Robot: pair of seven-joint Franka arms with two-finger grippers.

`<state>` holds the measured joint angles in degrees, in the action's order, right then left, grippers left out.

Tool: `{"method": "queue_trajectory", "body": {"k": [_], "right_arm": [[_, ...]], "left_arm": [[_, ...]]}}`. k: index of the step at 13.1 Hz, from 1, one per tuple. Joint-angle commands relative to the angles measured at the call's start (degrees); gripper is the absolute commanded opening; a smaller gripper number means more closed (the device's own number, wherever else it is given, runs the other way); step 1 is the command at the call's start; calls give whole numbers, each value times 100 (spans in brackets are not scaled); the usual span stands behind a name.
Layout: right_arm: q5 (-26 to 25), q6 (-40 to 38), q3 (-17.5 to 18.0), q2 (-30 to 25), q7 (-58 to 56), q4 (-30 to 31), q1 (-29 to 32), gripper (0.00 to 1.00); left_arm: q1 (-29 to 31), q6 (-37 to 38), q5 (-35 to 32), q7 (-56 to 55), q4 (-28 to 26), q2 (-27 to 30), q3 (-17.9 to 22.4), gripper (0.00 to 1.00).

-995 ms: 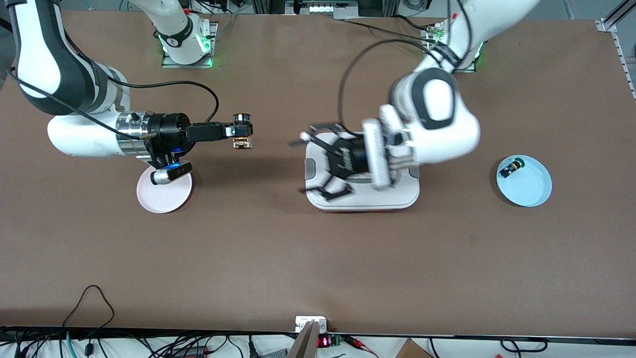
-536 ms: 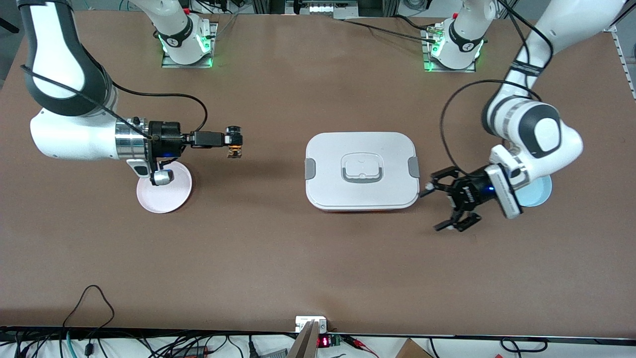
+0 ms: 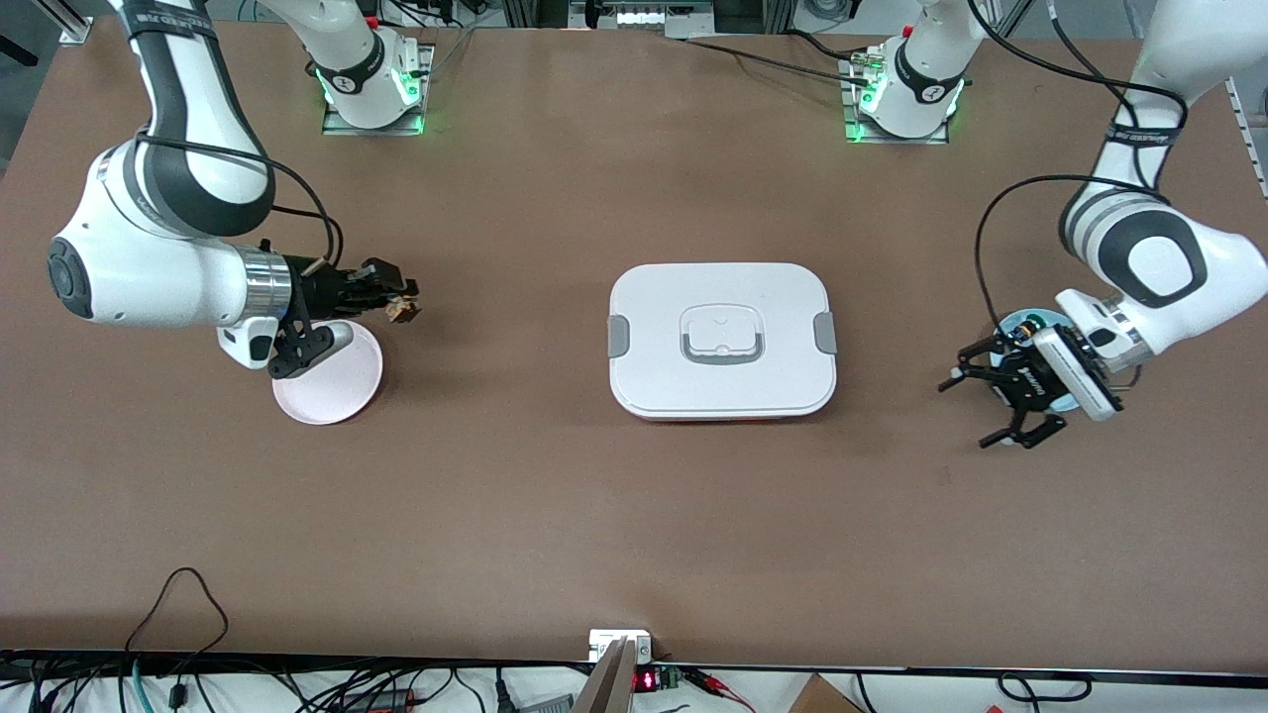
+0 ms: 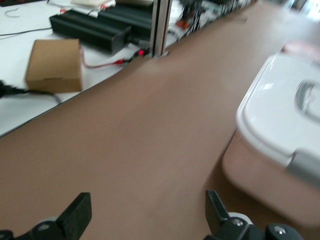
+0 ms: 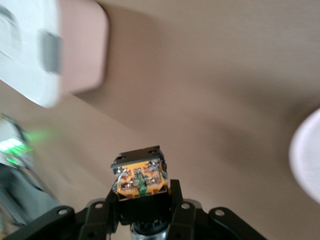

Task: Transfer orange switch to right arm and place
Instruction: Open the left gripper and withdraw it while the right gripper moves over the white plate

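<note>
The right gripper is clamped on the orange switch, holding it up in the air over bare table just beside the pink plate, at the right arm's end of the table. In the right wrist view the switch sits between the two black fingers, its black body sunk between them and its orange face with the small metal contacts turned back toward the wrist. Its long axis runs across the gripper, so the switch sticks out on both sides of the fingertips, which point toward the white lidded box in the middle of the table.

The left gripper hangs with its fingers spread wide and nothing between them, over the table at the edge of the light blue plate at the left arm's end. A small black-and-blue part lies on that plate
</note>
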<state>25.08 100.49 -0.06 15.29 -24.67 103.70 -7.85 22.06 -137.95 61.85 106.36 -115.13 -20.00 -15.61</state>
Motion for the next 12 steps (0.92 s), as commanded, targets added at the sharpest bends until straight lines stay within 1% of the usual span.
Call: {"method": "queue_trajectory", "body": {"k": [1,2,4,5,6,8,10,11,12], "right_arm": [[-1044,137,50,9,-975,106,187,21],[-1336,268,50,9,-1353,202,309,21],[-1575,654,50,105,-2230,430,617,21],[-1628,883,50,166,-2636,545,758,21],[-1724,1120,50,176,-3005,667,863,21],[-2268,1507,59,219,-3429,817,917,21],[-2402,1998,59,281,-3693,1037,917,21],[-2489,2340,59,325,-3886,1151,917,21],[-2603,2587,50,351,-4036,1222,908,21]], "left_arm": [[18,-162,-811,-236,-37,198,260,100],[18,-170,-1563,-752,16,207,374,100],[61,-92,-2865,-2480,235,224,436,100],[70,-22,-3350,-3141,376,224,445,100],[70,249,-3659,-3739,560,224,454,100],[53,767,-4475,-4934,955,321,480,100],[-61,1670,-5389,-6497,1578,365,463,100],[-192,2345,-5707,-7349,1990,374,463,100],[-376,2874,-5850,-8010,2281,409,463,100]]}}
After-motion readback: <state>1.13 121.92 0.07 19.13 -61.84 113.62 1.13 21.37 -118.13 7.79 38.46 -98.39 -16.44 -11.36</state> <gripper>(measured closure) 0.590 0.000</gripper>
